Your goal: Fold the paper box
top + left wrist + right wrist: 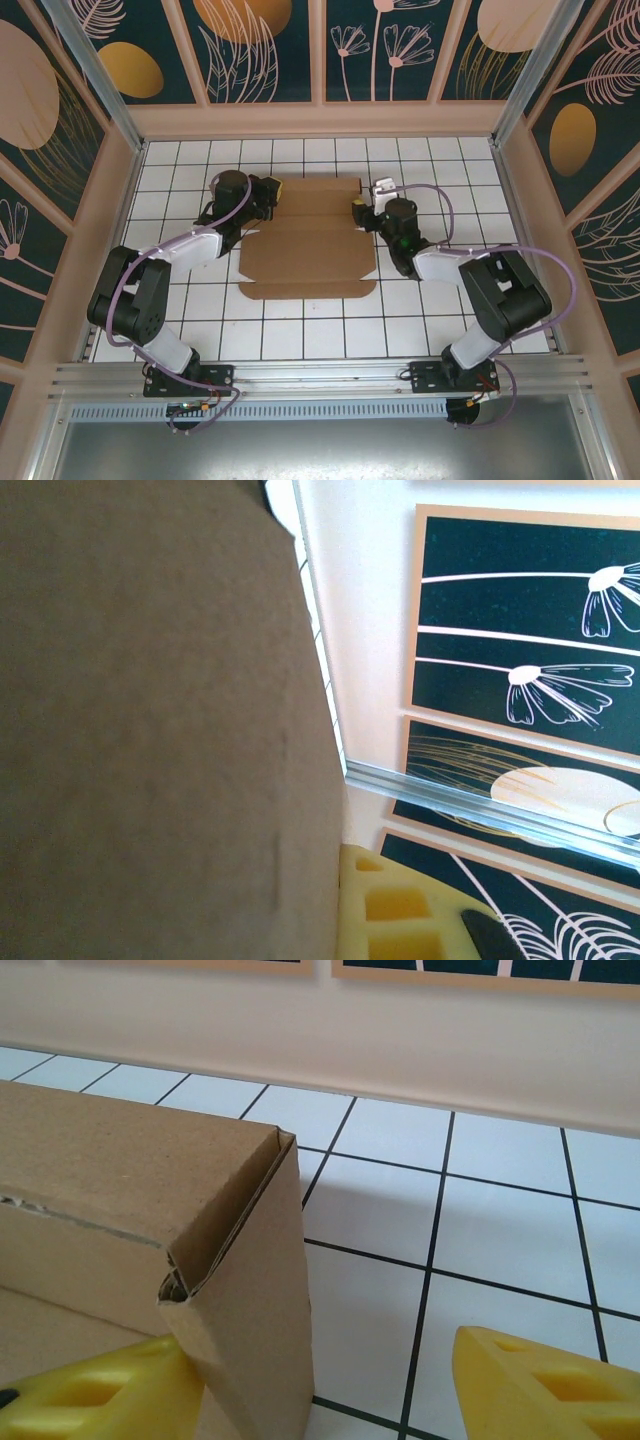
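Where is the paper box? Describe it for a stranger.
Start at the white tiled table. Near its middle lies the paper box, a brown cardboard sheet with flaps, its far part folded up. It is the only brown thing on the tiles.

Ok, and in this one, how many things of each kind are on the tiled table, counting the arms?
paper box: 1
robot arms: 2 (left gripper, right gripper)
Total: 3
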Robot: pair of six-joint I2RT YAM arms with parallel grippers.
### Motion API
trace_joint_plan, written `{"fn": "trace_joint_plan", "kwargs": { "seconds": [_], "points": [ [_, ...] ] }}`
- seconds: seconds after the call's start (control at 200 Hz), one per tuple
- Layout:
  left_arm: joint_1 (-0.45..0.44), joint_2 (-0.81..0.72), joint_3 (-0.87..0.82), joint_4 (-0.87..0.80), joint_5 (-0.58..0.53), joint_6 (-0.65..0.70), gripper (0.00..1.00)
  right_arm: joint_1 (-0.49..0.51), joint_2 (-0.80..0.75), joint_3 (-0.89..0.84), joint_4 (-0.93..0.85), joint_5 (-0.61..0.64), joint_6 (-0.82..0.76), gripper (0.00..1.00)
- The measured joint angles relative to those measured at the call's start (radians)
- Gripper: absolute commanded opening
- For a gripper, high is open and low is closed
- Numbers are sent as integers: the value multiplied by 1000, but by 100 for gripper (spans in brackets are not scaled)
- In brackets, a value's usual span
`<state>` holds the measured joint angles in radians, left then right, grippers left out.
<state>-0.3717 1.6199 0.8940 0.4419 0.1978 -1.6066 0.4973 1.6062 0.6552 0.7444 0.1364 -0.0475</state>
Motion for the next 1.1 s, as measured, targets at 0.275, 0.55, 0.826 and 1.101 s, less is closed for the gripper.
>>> {"fn": "trace_joint_plan", "kwargs": {
  "seconds": [0.275,0.55,0.826,1.101],
  "points": [
    [-1,-3,0,-5,-1,0,0,2,106,40,7,5,3,50],
    [-3,-4,0,-5,0,0,0,35,195,90,8,64,-10,30],
    [-12,-9,0,-8,-3,1,18,53,216,108,13,136,-32,8],
    [-14,-84,-25,-140,39,114,59,47,153,25,32,172,-29,0]
  ]
}}
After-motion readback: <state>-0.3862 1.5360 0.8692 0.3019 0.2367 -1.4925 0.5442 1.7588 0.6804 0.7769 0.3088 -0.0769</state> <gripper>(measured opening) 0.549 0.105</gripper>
